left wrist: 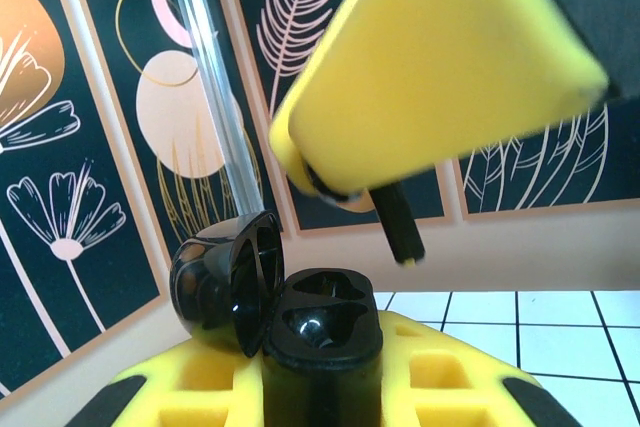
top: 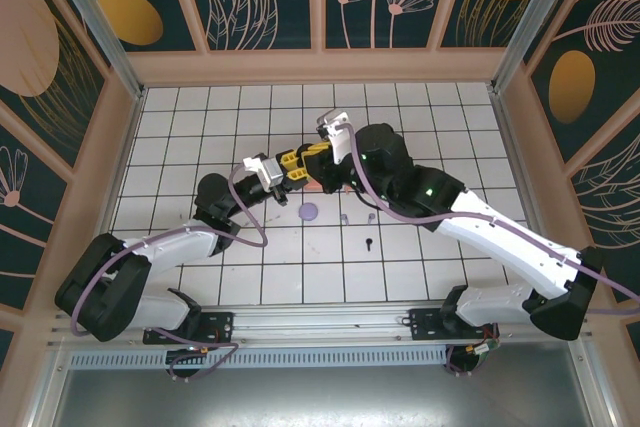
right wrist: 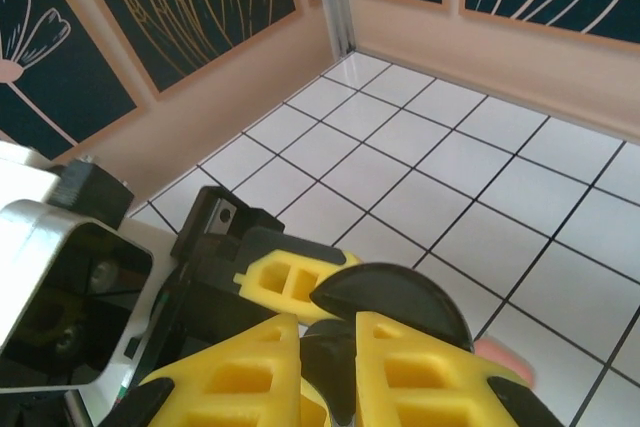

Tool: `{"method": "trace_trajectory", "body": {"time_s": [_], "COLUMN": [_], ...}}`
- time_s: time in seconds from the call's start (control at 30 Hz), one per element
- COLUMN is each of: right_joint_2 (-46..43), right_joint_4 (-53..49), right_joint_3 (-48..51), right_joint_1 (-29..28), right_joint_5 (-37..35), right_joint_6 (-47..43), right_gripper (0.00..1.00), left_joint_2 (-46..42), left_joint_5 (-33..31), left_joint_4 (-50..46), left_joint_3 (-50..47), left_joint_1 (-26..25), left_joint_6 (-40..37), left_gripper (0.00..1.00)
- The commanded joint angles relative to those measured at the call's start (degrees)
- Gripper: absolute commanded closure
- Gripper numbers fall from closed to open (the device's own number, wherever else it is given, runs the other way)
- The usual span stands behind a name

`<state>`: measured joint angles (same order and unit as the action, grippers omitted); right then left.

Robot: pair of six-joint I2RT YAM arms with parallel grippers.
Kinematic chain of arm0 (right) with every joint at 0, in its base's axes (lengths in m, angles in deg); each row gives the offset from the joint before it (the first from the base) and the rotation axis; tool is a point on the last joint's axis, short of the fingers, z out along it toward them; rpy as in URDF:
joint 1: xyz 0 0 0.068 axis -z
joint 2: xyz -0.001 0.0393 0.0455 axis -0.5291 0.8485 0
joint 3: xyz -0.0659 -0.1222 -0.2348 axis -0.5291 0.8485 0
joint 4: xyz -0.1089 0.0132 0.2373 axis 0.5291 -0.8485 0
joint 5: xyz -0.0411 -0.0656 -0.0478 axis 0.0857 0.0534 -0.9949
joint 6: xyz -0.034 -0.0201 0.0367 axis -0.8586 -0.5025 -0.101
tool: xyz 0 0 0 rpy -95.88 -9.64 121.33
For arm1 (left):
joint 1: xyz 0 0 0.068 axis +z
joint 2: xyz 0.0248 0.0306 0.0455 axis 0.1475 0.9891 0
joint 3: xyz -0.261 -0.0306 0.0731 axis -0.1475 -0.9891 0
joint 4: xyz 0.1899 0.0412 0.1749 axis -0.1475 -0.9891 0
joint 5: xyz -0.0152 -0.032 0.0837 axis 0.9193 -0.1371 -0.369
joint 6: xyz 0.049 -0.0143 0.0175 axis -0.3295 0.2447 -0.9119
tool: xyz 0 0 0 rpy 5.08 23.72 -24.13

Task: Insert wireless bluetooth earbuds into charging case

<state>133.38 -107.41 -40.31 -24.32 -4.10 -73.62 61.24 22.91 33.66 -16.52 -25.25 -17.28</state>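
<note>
While left claw [left wrist: 320, 394] clamps open black case [left wrist: 322, 339], right claw [right wrist: 328, 359] pinches black earbud [left wrist: 398, 227] above it; apparently none seated, lilac earbuds [top: 345, 217] loose on surface [top: 200, 127].

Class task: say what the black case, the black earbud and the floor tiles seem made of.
The case looks like hard plastic: glossy, lid catching light. The earbud seems matte black plastic, though blurred. The tiles look white and smooth, perhaps ceramic, with dark joints.

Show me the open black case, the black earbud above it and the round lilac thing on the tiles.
black case [left wrist: 322, 319]: left wrist view, on its socketed base.
black earbud [left wrist: 398, 225]: left wrist view, on its stem.
round lilac thing [top: 308, 211]: top external view, on its middle.
</note>
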Motion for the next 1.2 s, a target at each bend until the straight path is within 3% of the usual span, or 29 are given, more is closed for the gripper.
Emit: {"method": "trace_trajectory", "body": {"time_s": [0.0, 1.17], "right_joint_2": [-2.51, 1.15], "right_joint_4": [4.71, 5.72], "right_joint_3": [1.24, 1.79], "right_joint_1": [-0.52, -0.35], "right_joint_5": [-0.08, -2.55], "right_joint_6": [1.57, 2.01], "right_gripper": [0.84, 0.86], "left_joint_2": [0.25, -1.61], "left_joint_5": [1.23, 1.95], "left_joint_4": [2.88, -0.05], "left_joint_3": [1.57, 2.67], "left_joint_1": [-0.42, -1.24], "left_joint_6": [0.91, 1.27], "left_gripper": [1.0, 1.0]}}
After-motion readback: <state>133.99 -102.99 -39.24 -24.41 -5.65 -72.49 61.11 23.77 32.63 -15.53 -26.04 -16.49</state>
